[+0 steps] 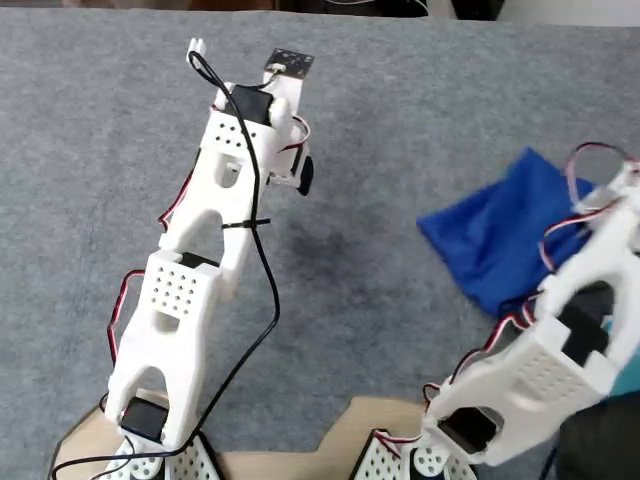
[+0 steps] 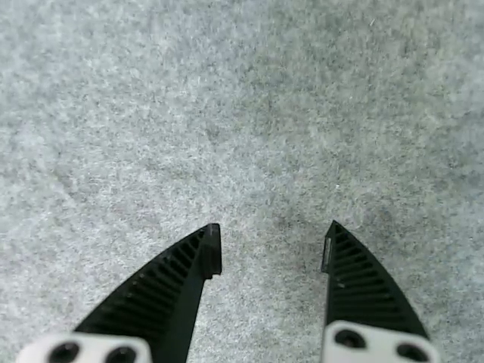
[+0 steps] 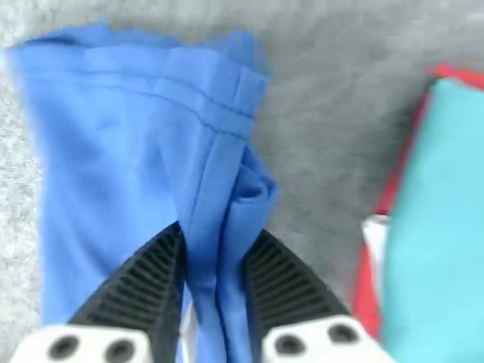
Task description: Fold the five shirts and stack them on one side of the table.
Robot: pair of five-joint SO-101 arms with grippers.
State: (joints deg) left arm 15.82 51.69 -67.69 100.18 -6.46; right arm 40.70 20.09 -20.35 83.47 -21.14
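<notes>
A folded blue shirt [image 1: 505,235] lies at the right of the grey table, partly under the right arm. In the right wrist view my right gripper [image 3: 215,249] is shut on a bunched fold of the blue shirt [image 3: 136,144]. Beside it sits a stack with a teal shirt [image 3: 442,227] on top and a red shirt edge [image 3: 397,181] below. My left gripper [image 2: 272,246] hangs open over bare grey cloth, holding nothing. In the high view the left arm stretches toward the table's far middle, its gripper [image 1: 300,170] well left of the blue shirt.
The grey table cover [image 1: 400,120] spreads wide between the two arms. A tan board edge [image 1: 300,450] shows at the near side by the arm bases. A teal patch [image 1: 625,380] peeks out at the right edge.
</notes>
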